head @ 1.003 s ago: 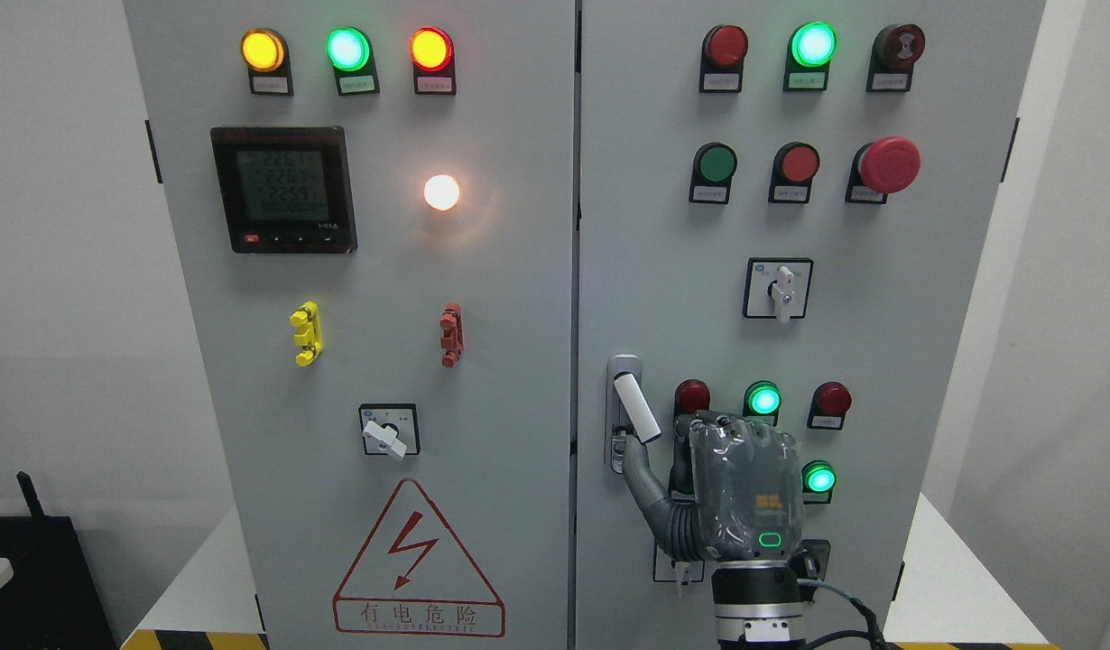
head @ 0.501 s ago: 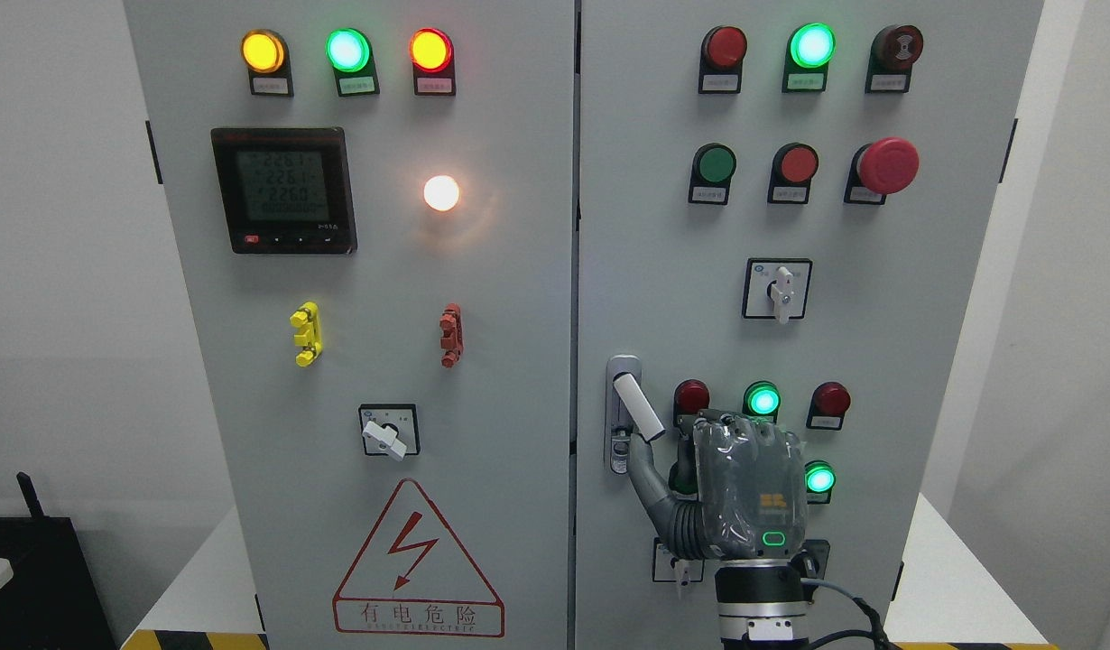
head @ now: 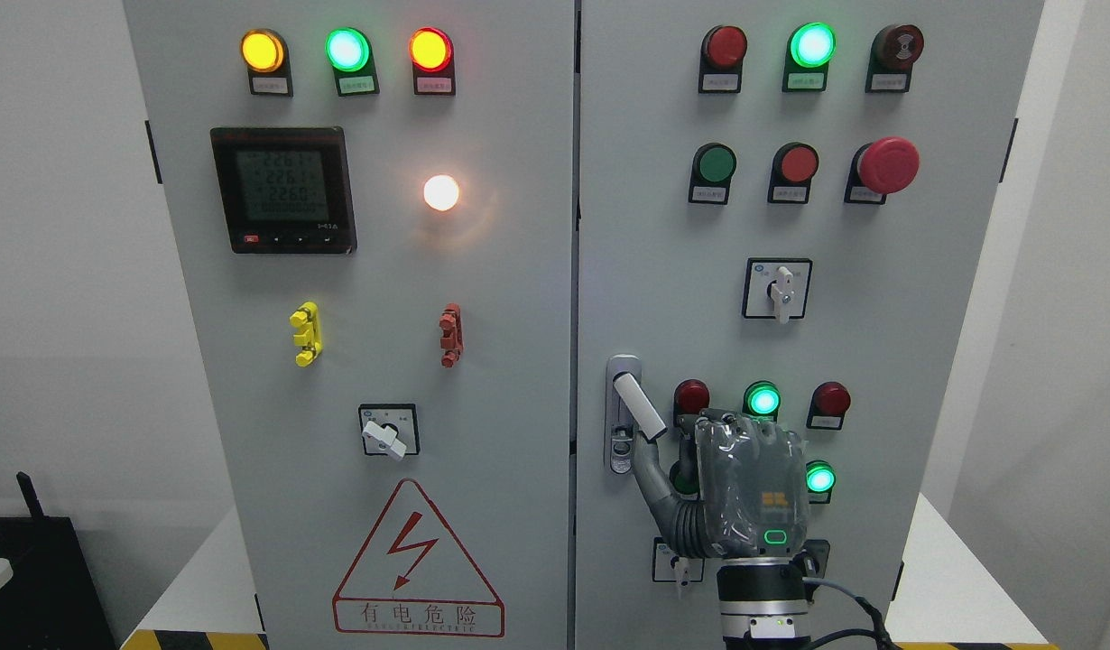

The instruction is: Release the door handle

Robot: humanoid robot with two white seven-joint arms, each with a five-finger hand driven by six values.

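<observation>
Now | right hand (head: pixel 744 487) just below white door handle (head: pixel 637 406) on right cabinet door (head: pixel 663 271) | thumb tip at handle's lower end, fingers curled, nothing gripped

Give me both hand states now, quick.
Right hand: fingers curled, holding nothing; thumb tip sits just under the white door handle.
Left hand: not in view.

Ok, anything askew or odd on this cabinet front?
The white door handle on the right door is swung out of its silver recess, tilted down to the right. The right hand sits just below it, thumb tip near its end. Nothing looks damaged.
</observation>
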